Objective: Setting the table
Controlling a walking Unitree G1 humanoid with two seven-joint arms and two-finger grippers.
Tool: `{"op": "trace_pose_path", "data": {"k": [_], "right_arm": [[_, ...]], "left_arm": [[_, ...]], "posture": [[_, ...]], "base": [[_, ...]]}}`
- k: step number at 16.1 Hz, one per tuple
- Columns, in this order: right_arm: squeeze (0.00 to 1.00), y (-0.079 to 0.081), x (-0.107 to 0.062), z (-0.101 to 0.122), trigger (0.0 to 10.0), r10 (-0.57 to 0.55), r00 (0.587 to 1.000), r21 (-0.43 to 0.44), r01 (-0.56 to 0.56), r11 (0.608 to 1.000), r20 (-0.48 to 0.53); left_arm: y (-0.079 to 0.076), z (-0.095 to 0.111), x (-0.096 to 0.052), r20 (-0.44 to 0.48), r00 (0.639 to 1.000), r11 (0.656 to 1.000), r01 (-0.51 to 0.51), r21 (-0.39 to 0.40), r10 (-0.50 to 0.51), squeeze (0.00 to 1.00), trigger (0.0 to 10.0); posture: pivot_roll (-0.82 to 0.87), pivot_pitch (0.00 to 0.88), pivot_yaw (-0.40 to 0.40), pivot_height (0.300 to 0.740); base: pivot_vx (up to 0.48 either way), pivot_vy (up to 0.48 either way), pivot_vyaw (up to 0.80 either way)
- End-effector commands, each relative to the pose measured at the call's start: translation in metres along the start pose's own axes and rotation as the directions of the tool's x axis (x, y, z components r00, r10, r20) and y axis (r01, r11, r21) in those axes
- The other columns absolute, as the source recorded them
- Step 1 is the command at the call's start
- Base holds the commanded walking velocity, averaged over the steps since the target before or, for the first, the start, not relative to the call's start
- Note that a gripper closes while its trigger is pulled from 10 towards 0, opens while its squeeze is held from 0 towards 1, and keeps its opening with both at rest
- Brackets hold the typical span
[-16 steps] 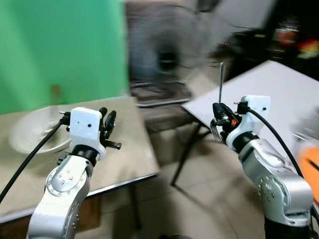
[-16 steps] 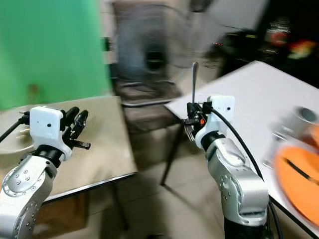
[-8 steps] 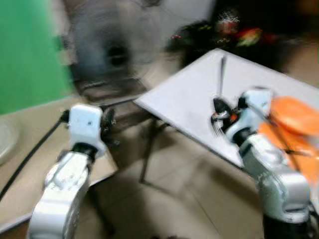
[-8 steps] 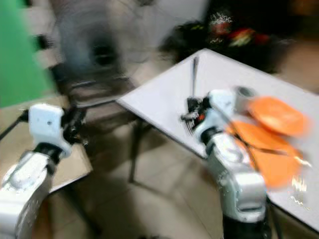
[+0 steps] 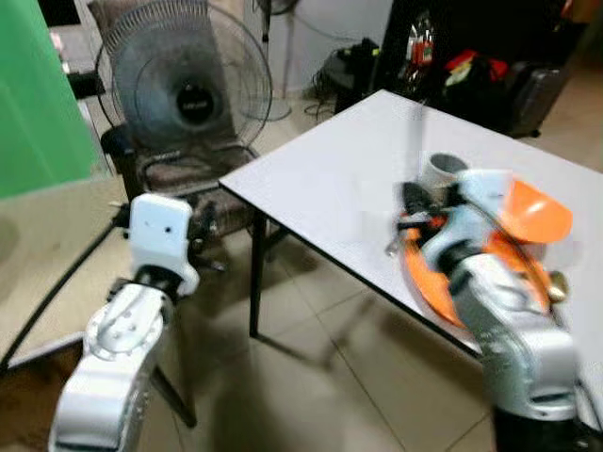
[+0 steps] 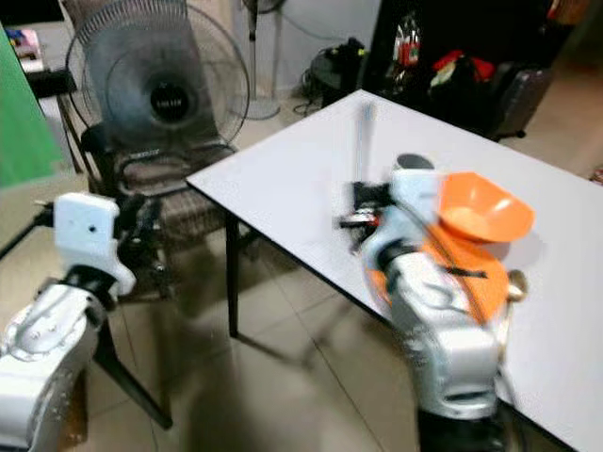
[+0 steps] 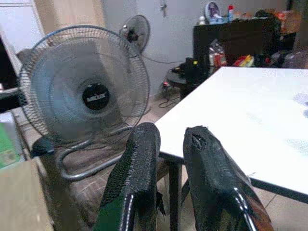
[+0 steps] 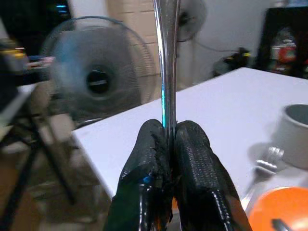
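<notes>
My right gripper (image 5: 415,212) is shut on a silver utensil (image 8: 166,57), whose long handle stands upright between the fingers (image 8: 192,144). It hovers at the near edge of the white table (image 5: 330,179). Just beyond it on that table are an orange plate (image 6: 471,282), an orange bowl (image 6: 480,207) and a grey cup (image 8: 296,134). A fork (image 8: 269,156) lies on the table beside the cup. My left gripper (image 7: 171,132) is held up at the left, open by a narrow gap and holding nothing.
A standing fan (image 5: 184,85) rests on a dark chair (image 5: 170,169) behind the gap between the tables. A tan table (image 5: 47,254) and a green wall (image 5: 38,94) are at the left. Tiled floor (image 5: 311,377) lies below. Dark clutter fills the back right.
The camera has swung right: the tan table slid off to the left and the white table with the orange dishes came into view. The right gripper still holds the utensil.
</notes>
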State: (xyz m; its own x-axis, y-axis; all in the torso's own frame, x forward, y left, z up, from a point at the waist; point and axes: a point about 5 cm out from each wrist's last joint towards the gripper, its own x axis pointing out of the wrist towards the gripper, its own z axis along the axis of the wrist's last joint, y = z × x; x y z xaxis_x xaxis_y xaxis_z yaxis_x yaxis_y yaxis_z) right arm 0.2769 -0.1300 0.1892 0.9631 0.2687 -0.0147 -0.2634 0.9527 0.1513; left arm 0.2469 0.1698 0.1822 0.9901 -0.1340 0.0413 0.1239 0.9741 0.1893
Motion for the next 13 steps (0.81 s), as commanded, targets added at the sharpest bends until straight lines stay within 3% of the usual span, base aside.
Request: {"op": "trace_pose_path", "data": {"k": [1,13], "right_arm": [[0.00,-0.0080,-0.0002,0.0037,10.0,-0.028,0.999,-0.007,0.028,1.000,0.021],[0.00,-0.0155,-0.0051,-0.0010,10.0,-0.074,0.997,-0.023,0.074,0.997,-0.004]], "left_arm": [[-0.0033,0.0003,0.0021,0.007,1.000,1.000,0.019,-0.001,-0.019,0.00,10.0],[-0.0118,0.0004,0.0098,0.020,0.998,0.998,0.058,0.005,-0.058,0.00,10.0]], "posture": [[-0.04,0.000,-0.029,0.740],[-0.08,0.000,-0.022,0.740]], "base": [[0.000,-0.289,0.00],[0.000,-0.284,0.00]]}}
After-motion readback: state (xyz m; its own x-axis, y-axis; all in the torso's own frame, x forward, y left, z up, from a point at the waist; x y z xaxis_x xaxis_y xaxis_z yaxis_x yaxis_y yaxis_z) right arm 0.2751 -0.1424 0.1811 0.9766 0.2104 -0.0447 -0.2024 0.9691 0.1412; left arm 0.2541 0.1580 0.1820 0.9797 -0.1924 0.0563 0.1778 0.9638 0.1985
